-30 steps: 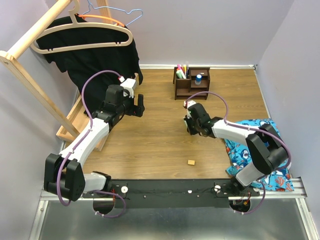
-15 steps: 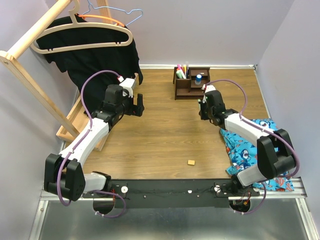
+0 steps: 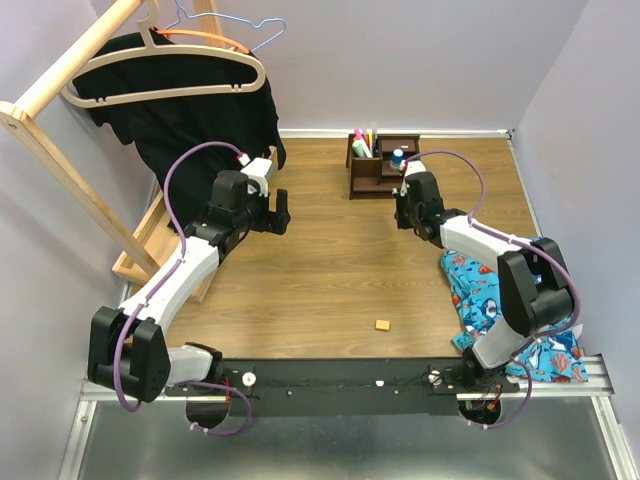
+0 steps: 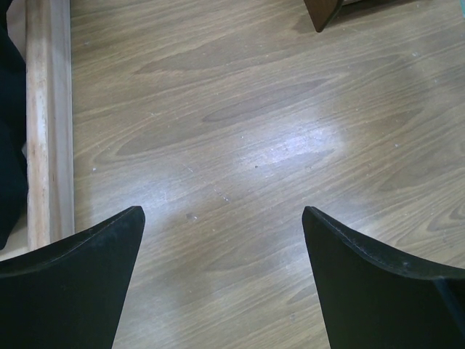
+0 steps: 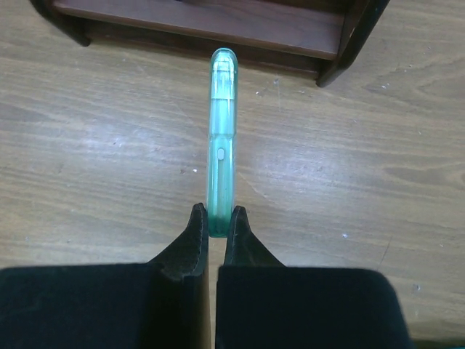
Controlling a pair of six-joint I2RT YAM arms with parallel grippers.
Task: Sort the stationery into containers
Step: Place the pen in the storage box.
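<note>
My right gripper (image 5: pixel 216 219) is shut on the end of a green highlighter (image 5: pixel 221 138), which points at the bottom shelf of the dark brown organizer (image 5: pixel 218 22). In the top view the right gripper (image 3: pixel 404 208) hangs just in front of the organizer (image 3: pixel 372 172), which holds several pens and highlighters (image 3: pixel 361 143) and a blue-capped tube (image 3: pixel 397 158). A tiny orange-yellow eraser block (image 3: pixel 382 324) lies on the table near the front. My left gripper (image 3: pixel 278 212) is open and empty over bare wood (image 4: pixel 225 145), left of the organizer.
A light wooden clothes rack (image 3: pixel 60 150) with hangers and a black garment (image 3: pixel 190 110) stands at the left; its base rail shows in the left wrist view (image 4: pixel 49 116). A blue fish-print cloth (image 3: pixel 500 290) lies at the right under my right arm.
My right gripper has carried the green highlighter from the table's middle back and to the right, up to the front of the organizer. The left arm has not moved.
</note>
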